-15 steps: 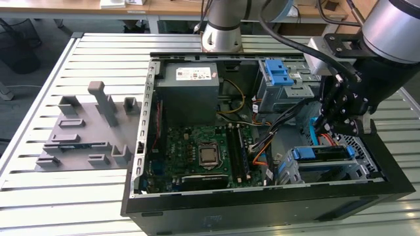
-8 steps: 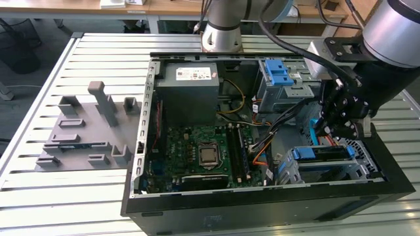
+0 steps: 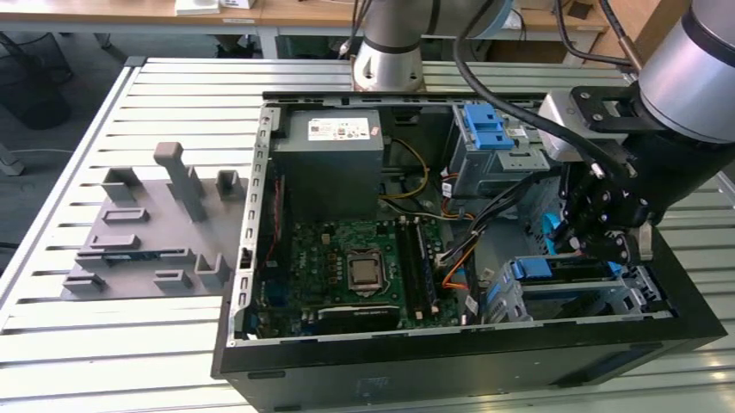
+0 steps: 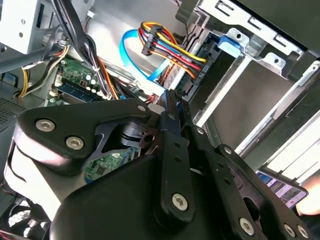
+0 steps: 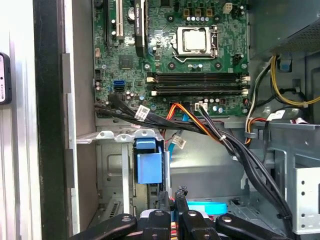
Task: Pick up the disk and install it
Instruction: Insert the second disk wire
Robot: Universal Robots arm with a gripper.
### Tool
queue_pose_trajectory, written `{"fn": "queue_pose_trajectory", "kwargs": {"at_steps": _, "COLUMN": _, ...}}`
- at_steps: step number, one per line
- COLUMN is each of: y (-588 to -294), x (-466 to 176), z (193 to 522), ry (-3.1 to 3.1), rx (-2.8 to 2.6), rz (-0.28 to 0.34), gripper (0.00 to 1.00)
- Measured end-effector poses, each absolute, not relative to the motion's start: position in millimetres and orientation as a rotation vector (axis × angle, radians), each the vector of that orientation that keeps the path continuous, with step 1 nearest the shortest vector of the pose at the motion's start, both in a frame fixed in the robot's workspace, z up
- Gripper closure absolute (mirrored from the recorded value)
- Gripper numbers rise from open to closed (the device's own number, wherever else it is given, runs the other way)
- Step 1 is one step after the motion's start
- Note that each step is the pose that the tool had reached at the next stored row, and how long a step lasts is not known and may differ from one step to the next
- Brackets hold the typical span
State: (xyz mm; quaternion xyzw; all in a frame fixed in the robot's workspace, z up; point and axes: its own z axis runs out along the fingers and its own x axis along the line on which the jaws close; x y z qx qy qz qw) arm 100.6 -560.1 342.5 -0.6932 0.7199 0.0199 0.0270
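Note:
The disk point(image 4: 242, 95) shows as a flat silver-grey slab with a blue plastic edge, lying inside the lower metal cage point(image 3: 574, 288) at the case's front corner on the exterior view's right. Red, yellow and black power wires point(image 4: 165, 42) and a light blue flat cable point(image 4: 137, 60) run to its near end. My gripper point(image 3: 594, 248) hangs over that cage. Its black fingertips are nearly closed just short of the disk's connector end, in both wrist views point(image 4: 171, 99) point(image 5: 173, 194). I cannot tell whether anything is pinched between them.
The open computer case point(image 3: 247, 258) lies on a slatted metal table. Inside are the green motherboard point(image 5: 200, 55), the grey power-supply box point(image 3: 330, 163) and an upper cage with a blue latch point(image 3: 488, 129). A grey fixture point(image 3: 150, 241) stands on the exterior view's left.

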Motion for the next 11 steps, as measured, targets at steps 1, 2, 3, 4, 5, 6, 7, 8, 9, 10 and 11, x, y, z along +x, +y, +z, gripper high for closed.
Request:
{"fn": "queue_pose_trajectory", "kwargs": {"at_steps": 1, "y": -560.9, "x": 100.6, "z": 341.9, "ry": 2.224, "rx": -2.141, "rz": 0.061, "gripper": 0.84}}
{"fn": "queue_pose_trajectory", "kwargs": {"at_steps": 2, "y": -561.4, "x": 100.7, "z": 341.3, "ry": 2.223, "rx": -2.141, "rz": 0.062, "gripper": 0.84}}
{"fn": "queue_pose_trajectory", "kwargs": {"at_steps": 3, "y": -561.6, "x": 100.7, "z": 340.9, "ry": 2.223, "rx": -2.141, "rz": 0.062, "gripper": 0.84}}
{"fn": "queue_pose_trajectory", "kwargs": {"at_steps": 4, "y": -561.8, "x": 100.7, "z": 340.7, "ry": 2.224, "rx": -2.141, "rz": 0.061, "gripper": 0.84}}
{"fn": "queue_pose_trajectory", "kwargs": {"at_steps": 5, "y": -562.1, "x": 100.6, "z": 340.3, "ry": 2.224, "rx": -2.141, "rz": 0.061, "gripper": 0.84}}
{"fn": "queue_pose_trajectory", "kwargs": {"at_steps": 6, "y": -562.1, "x": 101.0, "z": 339.9, "ry": 2.223, "rx": -2.141, "rz": 0.062, "gripper": 0.84}}
{"fn": "queue_pose_trajectory", "kwargs": {"at_steps": 7, "y": -562.2, "x": 101.8, "z": 339.6, "ry": 2.223, "rx": -2.141, "rz": 0.061, "gripper": 0.84}}
{"fn": "queue_pose_trajectory", "kwargs": {"at_steps": 8, "y": -562.3, "x": 102.4, "z": 339.2, "ry": 2.224, "rx": -2.141, "rz": 0.061, "gripper": 0.84}}
{"fn": "queue_pose_trajectory", "kwargs": {"at_steps": 9, "y": -562.5, "x": 102.8, "z": 338.7, "ry": 2.224, "rx": -2.141, "rz": 0.061, "gripper": 0.84}}
{"fn": "queue_pose_trajectory", "kwargs": {"at_steps": 10, "y": -562.7, "x": 103.0, "z": 338.3, "ry": 2.224, "rx": -2.141, "rz": 0.061, "gripper": 0.84}}
{"fn": "queue_pose_trajectory", "kwargs": {"at_steps": 11, "y": -563.3, "x": 103.0, "z": 337.9, "ry": 2.224, "rx": -2.141, "rz": 0.061, "gripper": 0.84}}
